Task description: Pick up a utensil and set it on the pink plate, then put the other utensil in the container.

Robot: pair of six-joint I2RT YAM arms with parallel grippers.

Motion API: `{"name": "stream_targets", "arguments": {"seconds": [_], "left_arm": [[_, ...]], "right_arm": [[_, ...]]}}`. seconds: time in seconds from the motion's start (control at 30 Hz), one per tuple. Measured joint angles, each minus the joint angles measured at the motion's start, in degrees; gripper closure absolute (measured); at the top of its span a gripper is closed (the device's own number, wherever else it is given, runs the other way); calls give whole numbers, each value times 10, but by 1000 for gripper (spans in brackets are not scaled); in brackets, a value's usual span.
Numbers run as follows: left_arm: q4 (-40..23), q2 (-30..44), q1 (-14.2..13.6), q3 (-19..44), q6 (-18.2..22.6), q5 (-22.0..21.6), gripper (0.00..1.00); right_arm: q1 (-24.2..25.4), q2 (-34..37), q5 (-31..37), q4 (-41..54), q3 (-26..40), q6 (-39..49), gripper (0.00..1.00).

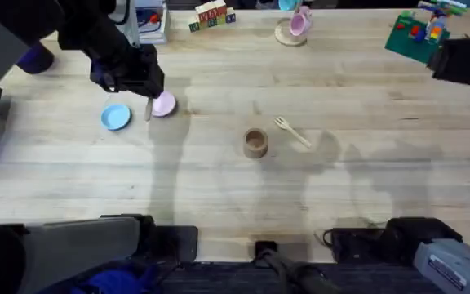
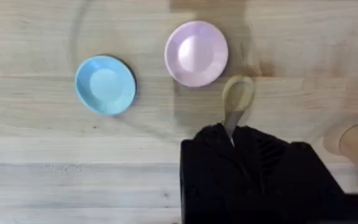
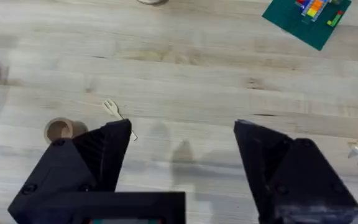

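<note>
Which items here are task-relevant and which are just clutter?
Task-relevant:
- wooden spoon, held in the left end effector
- pink plate
- wooden fork
- brown container

Clutter:
- blue plate
- pink mug on its coaster
- letter blocks
- green toy board

Both arms are black throughout. The left pincer (image 2: 232,134) has matte black fingers with faint ribbing on one, merging behind into a broad, dark block. The right pincer (image 3: 182,152) has two angular, faceted black fingers, wedge-shaped, with a flat black crossbar behind them. At its base, the right arm carries a grey housing with a white label
</note>
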State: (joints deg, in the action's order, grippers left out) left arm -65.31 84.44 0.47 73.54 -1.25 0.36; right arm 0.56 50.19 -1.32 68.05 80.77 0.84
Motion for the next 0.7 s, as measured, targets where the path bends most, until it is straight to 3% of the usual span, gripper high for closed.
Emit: {"name": "stream_targets", "arguments": {"seconds": [0.27,0.7], "left_arm": [[12,12,0,0,0,0,958],[76,117,3,0,0,0,958]], "right_arm": [[0,0,0,0,0,0,5],[0,0,0,0,0,0,5]]}}
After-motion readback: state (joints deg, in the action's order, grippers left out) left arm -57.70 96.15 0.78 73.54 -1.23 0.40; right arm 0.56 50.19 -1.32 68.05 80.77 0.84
